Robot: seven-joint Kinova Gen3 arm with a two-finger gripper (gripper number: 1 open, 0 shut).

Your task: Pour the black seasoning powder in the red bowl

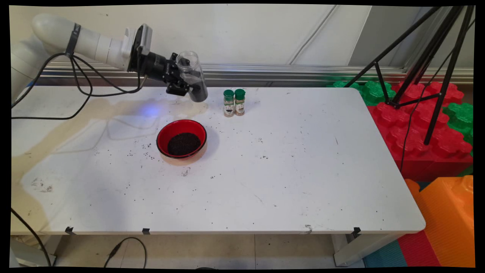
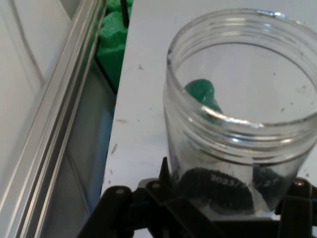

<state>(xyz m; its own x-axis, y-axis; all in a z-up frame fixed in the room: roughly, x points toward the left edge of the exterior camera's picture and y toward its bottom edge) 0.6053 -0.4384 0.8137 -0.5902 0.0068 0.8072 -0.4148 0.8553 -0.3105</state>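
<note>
Clear plastic jar [image 1: 192, 76], lidless and holding dark grains in its lower part, hangs above the table's [image 1: 303, 170] far edge, tilted slightly with its open mouth uppermost, clamped between the fingers of the black gripper [image 1: 183, 81] that reaches in from the left. Below and nearer the camera sits a red bowl [image 1: 182, 138] filled with the same dark grains, with scattered specks on the tabletop around it. Two green-capped spice bottles [image 1: 234, 102] stand touching each other just right of the jar, near the far edge. Right of the bottles the white surface lies open to its rounded corner. In the hand view the jar's threaded rim [image 2: 242, 74] fills much of the right half of the frame.
</note>
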